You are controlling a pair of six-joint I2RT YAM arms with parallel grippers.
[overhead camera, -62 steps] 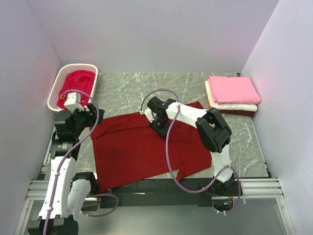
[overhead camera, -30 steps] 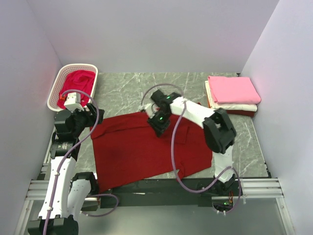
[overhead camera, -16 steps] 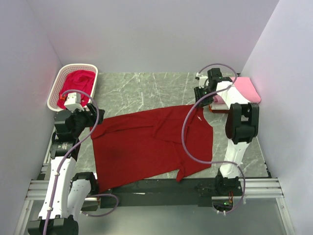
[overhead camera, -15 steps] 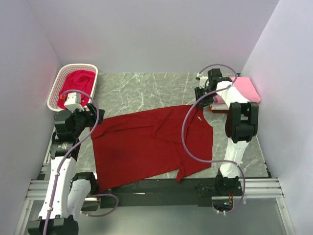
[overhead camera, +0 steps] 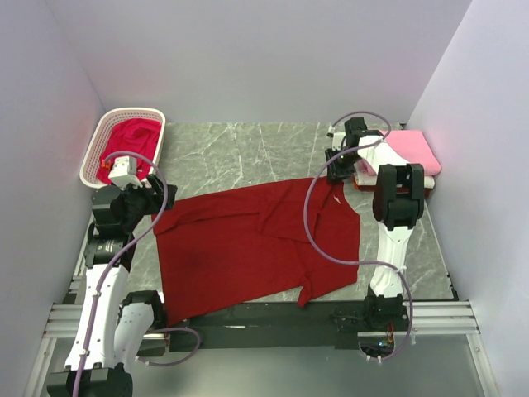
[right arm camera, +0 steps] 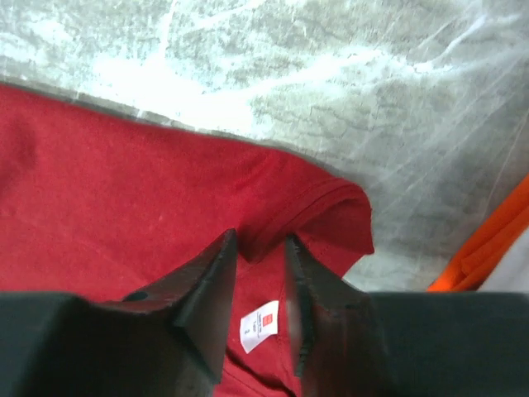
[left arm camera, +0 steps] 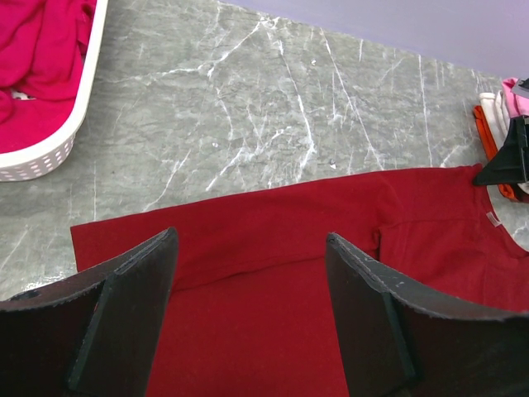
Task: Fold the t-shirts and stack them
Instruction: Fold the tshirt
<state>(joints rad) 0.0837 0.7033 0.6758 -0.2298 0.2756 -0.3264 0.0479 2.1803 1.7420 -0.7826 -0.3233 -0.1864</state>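
Dark-red shirt (overhead camera: 256, 244) spread flat mid-table, long axis left to right, far-right corner reaching toward the folded stack (overhead camera: 397, 157). At that corner, right gripper (overhead camera: 335, 169), by far the nearer; over the opposite end, left gripper (overhead camera: 155, 201).

From left wrist: wide open, holding nothing, hanging above the shirt's left part, collar well off to the right.

From right wrist: nearly closed, apparently pinching a ridge of collar rim just beyond the label (right arm camera: 263, 321); stack's orange edge close on the right.
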